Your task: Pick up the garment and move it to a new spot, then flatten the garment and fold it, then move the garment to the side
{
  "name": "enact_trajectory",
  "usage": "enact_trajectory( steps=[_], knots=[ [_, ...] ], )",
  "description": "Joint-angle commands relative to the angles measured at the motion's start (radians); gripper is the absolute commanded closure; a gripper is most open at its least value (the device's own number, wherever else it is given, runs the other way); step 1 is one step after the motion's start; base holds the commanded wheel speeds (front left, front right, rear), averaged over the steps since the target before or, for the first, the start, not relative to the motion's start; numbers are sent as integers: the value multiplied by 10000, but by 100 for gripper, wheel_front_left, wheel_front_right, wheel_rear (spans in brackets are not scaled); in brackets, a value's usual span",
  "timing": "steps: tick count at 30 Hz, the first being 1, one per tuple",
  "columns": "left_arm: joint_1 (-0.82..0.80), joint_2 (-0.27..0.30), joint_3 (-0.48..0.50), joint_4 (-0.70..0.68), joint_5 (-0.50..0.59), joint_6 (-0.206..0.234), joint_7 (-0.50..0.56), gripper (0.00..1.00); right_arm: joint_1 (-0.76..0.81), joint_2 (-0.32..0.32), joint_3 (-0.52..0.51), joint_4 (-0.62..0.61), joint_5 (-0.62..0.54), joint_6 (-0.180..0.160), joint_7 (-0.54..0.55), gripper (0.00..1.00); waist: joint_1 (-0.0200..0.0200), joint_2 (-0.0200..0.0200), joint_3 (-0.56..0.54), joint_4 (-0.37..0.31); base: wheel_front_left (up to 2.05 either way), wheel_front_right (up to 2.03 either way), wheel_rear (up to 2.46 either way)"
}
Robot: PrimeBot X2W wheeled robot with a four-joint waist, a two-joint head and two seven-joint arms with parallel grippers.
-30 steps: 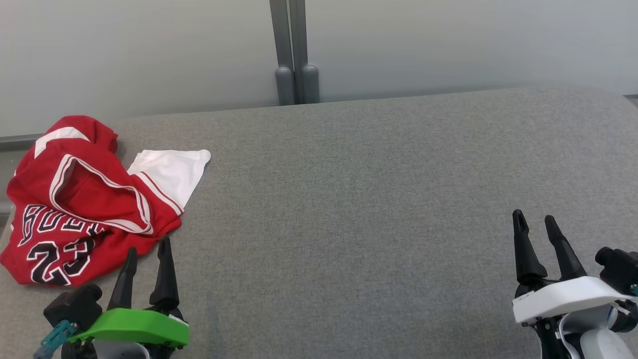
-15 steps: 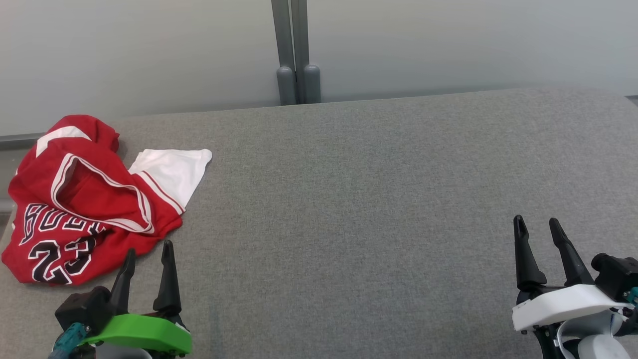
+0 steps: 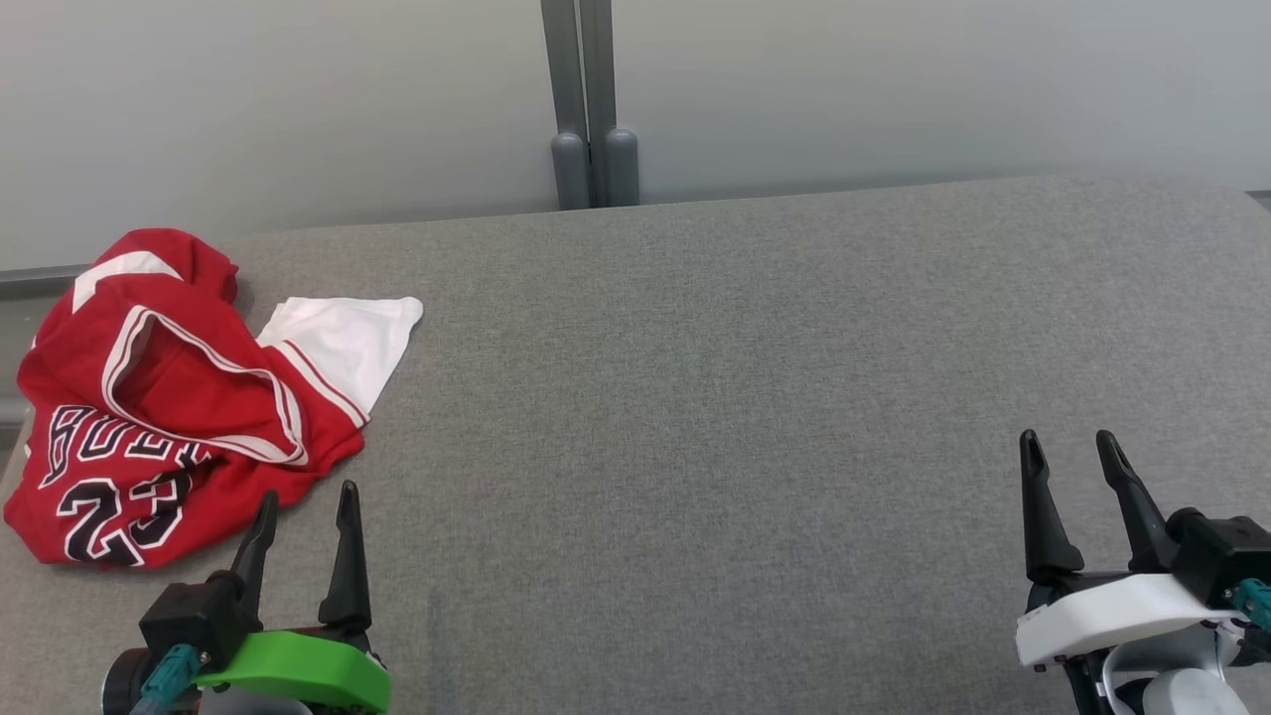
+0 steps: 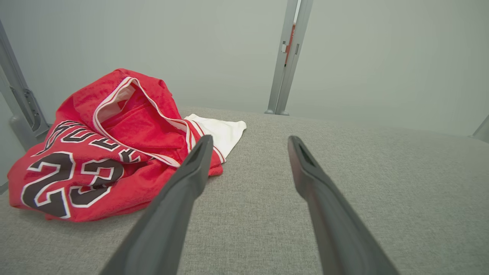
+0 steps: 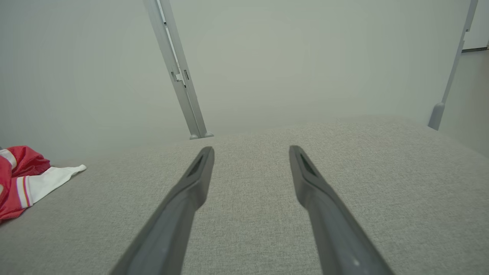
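The garment (image 3: 169,397) is a red jersey with white trim, black lettering and the number 23, lying crumpled at the far left of the grey table; a white sleeve sticks out to its right. My left gripper (image 3: 307,497) stands open just below the jersey's near edge, apart from it. The left wrist view has the garment (image 4: 99,152) ahead and left of that open left gripper (image 4: 248,141). My right gripper (image 3: 1071,443) is open at the lower right, with nothing between its fingers. From the right wrist, the garment (image 5: 23,179) lies far left of the open right gripper (image 5: 250,151).
The grey fabric-covered table (image 3: 745,397) spreads wide to the right of the jersey. Behind its far edge rises a pale wall with a grey vertical post (image 3: 591,109). The jersey hangs close to the table's left edge.
Both grippers have drawn back a little toward the bottom of the head view. The left one has also shifted slightly right. The jersey has not moved.
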Motion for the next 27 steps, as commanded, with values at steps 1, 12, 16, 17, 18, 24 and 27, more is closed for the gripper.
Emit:
enact_trajectory(
  steps=[1, 12, 16, 17, 18, 24, 27],
  knots=[
    [17, 62, 3, -41, 223, -20, -91, 0, 90, 8, 31, -12, -212, 24, -114, 0, 0, 0, -4, 8, 0, 0, 0],
    [86, -9, -180, 407, 684, -37, -309, 0, 188, 197, 64, 215, -871, 25, -337, 0, 0, 0, 37, 17, 0, 0, 0],
    [41, 54, -217, 534, 842, -39, -385, 0, 179, 253, 20, 270, -1093, 18, -402, 0, 0, 0, 72, -1, 0, 0, 0],
    [31, 58, -215, 549, 869, -40, -406, 0, 187, 265, 20, 282, -1132, 17, -423, 0, 0, 0, 79, -5, 0, 0, 0],
    [25, 71, -224, 570, 942, -40, -410, 0, 194, 276, 13, 292, -1187, 19, -444, 0, 0, 0, 86, -8, 0, 0, 0],
    [-3, 66, -218, 718, 1219, -42, -507, 0, 224, 308, -32, 336, -1494, 18, -551, 0, 0, 0, 117, -16, 0, 0, 0],
    [6, 69, -209, 752, 1330, -43, -578, 0, 240, 315, -34, 339, -1687, 18, -607, 0, 0, 0, 123, -23, 0, 0, 0]
  ],
)
